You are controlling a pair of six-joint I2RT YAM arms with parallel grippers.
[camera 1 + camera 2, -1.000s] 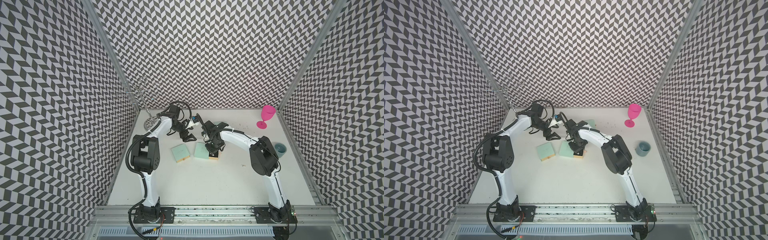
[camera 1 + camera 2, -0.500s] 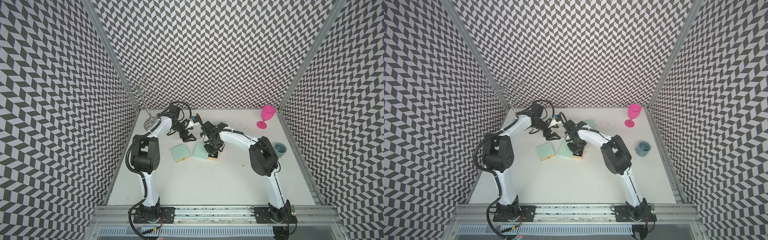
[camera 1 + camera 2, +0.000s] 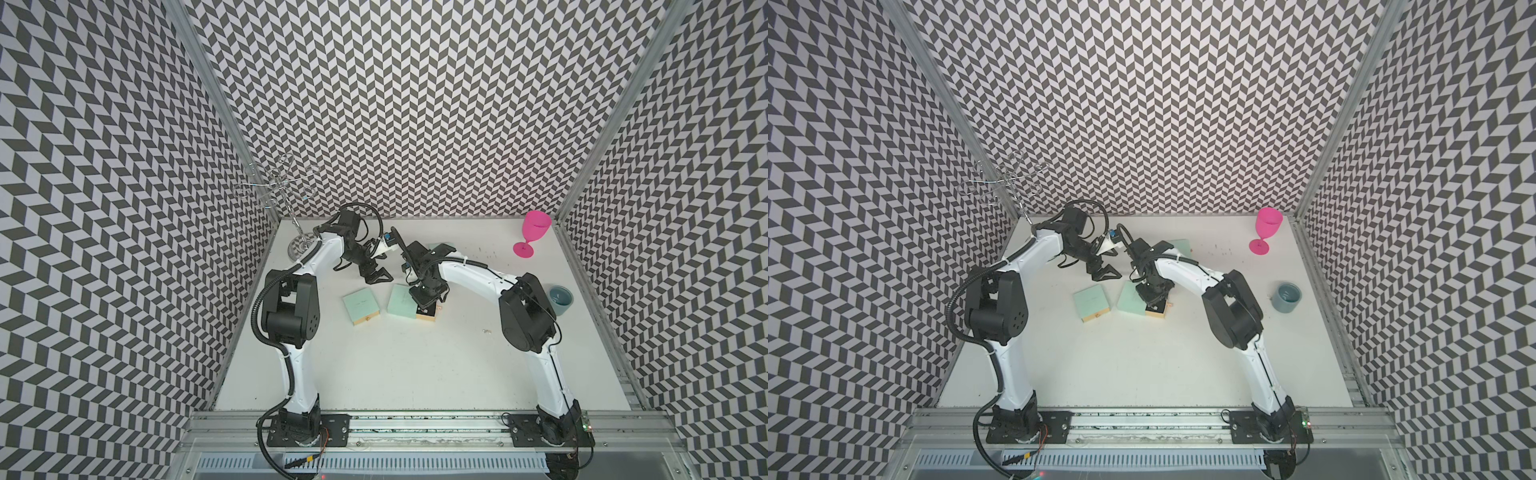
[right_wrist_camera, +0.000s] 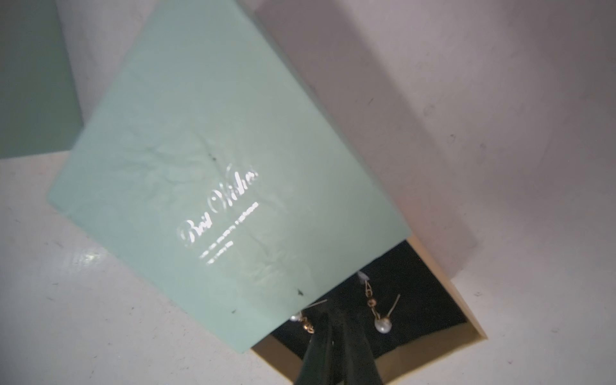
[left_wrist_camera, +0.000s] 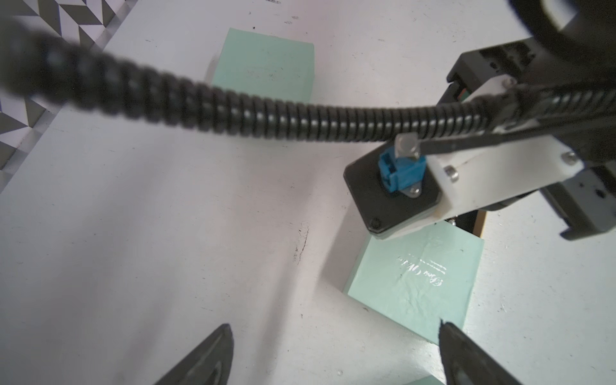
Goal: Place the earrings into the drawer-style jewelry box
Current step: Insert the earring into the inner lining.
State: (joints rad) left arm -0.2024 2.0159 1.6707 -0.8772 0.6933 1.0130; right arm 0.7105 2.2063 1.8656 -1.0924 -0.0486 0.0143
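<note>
Earrings point(image 4: 381, 325): two pearl-drop pieces lie on the black lining of the drawer point(image 4: 430, 300), which stands partly pulled out of the box point(image 4: 216, 186).
Box place: middle of the bench point(image 3: 374, 374), nearer the back edge than the front. A second box point(image 3: 360, 306), its drawer in, sits just beside it toward the left edge.
Done: at least two earrings are in, as far as I can see.
Left: a tiny glint point(image 3: 487, 331) on the bench toward the right edge may be another earring, but it is too small to be sure. The drawer is not yet pushed home.
Right gripper point(image 4: 333, 321): my jaws are closed, tips down inside the drawer beside one earring. I cannot tell whether I pinch it.
Right arm: elbow high toward the right edge, forearm reaching in to the middle, wrist bent steeply down over the drawer.
Left gripper point(image 3: 376, 277): my jaws are spread wide and hold nothing, above bare bench just behind the two boxes.
Left arm: stretched along the left edge toward the back, wrist tipped down, near my right wrist.
</note>
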